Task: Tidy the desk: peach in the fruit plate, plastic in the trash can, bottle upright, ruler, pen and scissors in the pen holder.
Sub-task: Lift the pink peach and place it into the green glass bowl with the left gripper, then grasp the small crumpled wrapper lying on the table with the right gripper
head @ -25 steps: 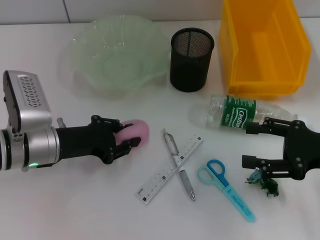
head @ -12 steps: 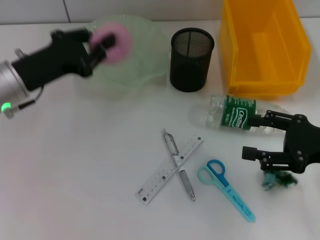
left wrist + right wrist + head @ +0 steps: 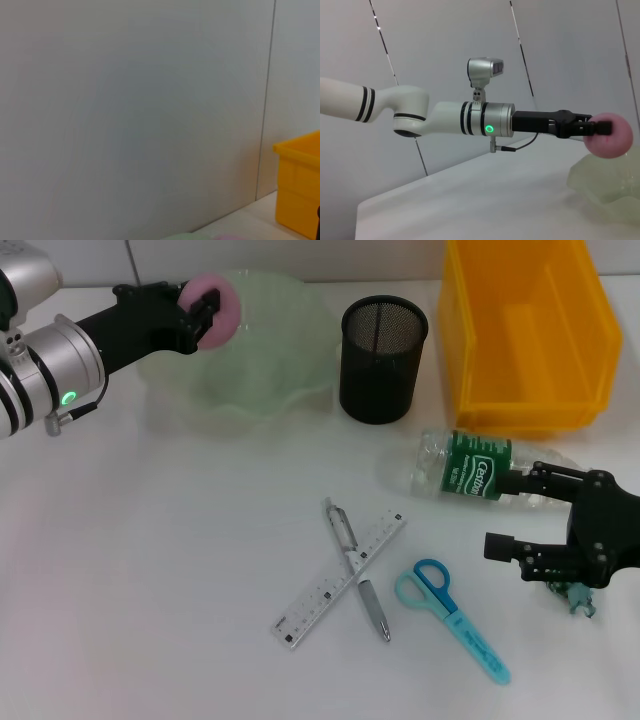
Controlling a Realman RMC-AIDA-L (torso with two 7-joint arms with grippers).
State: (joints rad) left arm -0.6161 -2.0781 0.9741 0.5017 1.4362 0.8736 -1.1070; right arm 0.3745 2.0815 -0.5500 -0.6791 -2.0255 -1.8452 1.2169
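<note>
My left gripper (image 3: 200,312) is shut on the pink peach (image 3: 216,310) and holds it above the back left rim of the green glass fruit plate (image 3: 250,370). The right wrist view shows that gripper (image 3: 592,128), the peach (image 3: 608,135) and the plate (image 3: 605,180). My right gripper (image 3: 500,515) is open, well above the table, beside the lying clear bottle (image 3: 475,468). The green plastic scrap (image 3: 578,598) lies by its wrist. The ruler (image 3: 335,582) and pen (image 3: 358,570) lie crossed, with the blue scissors (image 3: 455,620) beside them. The black mesh pen holder (image 3: 383,358) stands at the back.
A yellow bin (image 3: 525,330) stands at the back right, behind the bottle; its corner shows in the left wrist view (image 3: 300,190), which is otherwise filled by the wall. The table's near left part is bare.
My left gripper has lifted the peach from the table and carried it back over the plate's rim. The plastic scrap has shifted right beside the right gripper.
</note>
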